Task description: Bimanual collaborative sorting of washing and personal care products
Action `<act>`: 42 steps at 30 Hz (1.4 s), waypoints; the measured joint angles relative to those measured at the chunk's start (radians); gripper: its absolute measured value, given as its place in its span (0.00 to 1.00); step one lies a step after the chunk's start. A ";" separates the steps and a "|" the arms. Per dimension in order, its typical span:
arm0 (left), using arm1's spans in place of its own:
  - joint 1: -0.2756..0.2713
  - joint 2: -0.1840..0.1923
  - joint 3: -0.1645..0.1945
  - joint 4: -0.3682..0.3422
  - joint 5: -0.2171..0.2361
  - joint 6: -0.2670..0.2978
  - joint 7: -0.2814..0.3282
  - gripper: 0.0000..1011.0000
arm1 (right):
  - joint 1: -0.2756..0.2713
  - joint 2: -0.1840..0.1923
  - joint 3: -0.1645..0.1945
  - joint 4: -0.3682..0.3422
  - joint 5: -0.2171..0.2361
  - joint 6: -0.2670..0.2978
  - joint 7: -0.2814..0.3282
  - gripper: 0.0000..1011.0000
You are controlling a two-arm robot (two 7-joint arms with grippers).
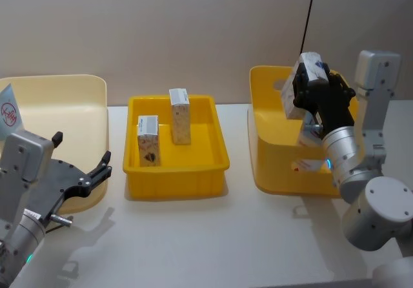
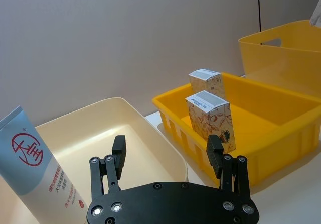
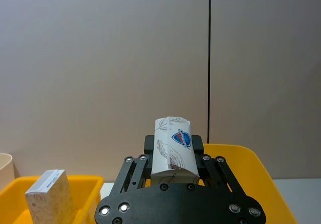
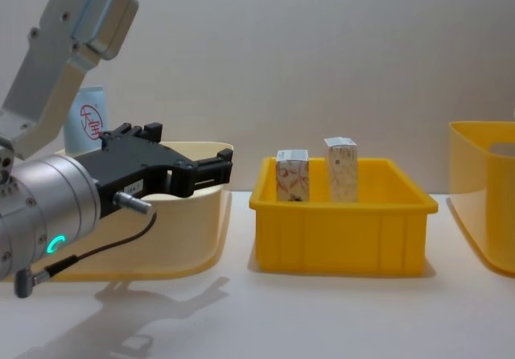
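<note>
White carton within right pincer

Three bins stood in a row on the white table: cream plastic bin at left, shallow yellow plastic tray in the middle, deep yellow plastic bin at right.

- In the cream bin: one light-blue squeeze tube, upright.
- In the tray: two small white printed cartons, upright, one behind the other.
</note>
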 joint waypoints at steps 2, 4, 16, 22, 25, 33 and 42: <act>0.000 0.000 0.000 0.000 0.000 0.000 0.000 0.99 | 0.000 0.000 0.000 0.000 -0.004 0.013 0.000 0.41; 0.000 0.000 0.000 0.000 0.000 0.000 0.000 0.99 | 0.000 0.000 0.000 0.001 -0.007 0.020 0.000 0.41; 0.000 0.000 0.000 0.000 0.000 0.000 0.000 0.99 | 0.002 -0.001 -0.001 0.005 -0.019 0.052 0.001 0.66; 0.000 0.000 0.000 0.000 0.000 0.000 0.000 0.99 | 0.003 -0.002 -0.001 0.006 -0.022 0.059 0.001 0.84; 0.000 0.000 0.000 0.000 0.000 0.000 0.000 0.99 | 0.003 -0.002 -0.001 0.006 -0.023 0.061 0.001 0.91; 0.000 0.000 0.000 0.000 0.000 0.000 0.000 0.99 | 0.003 -0.003 -0.001 0.007 -0.025 0.065 0.002 0.99; 0.000 0.000 0.000 0.000 0.000 0.000 0.000 0.99 | 0.000 -0.005 0.004 0.008 -0.015 0.023 0.029 0.99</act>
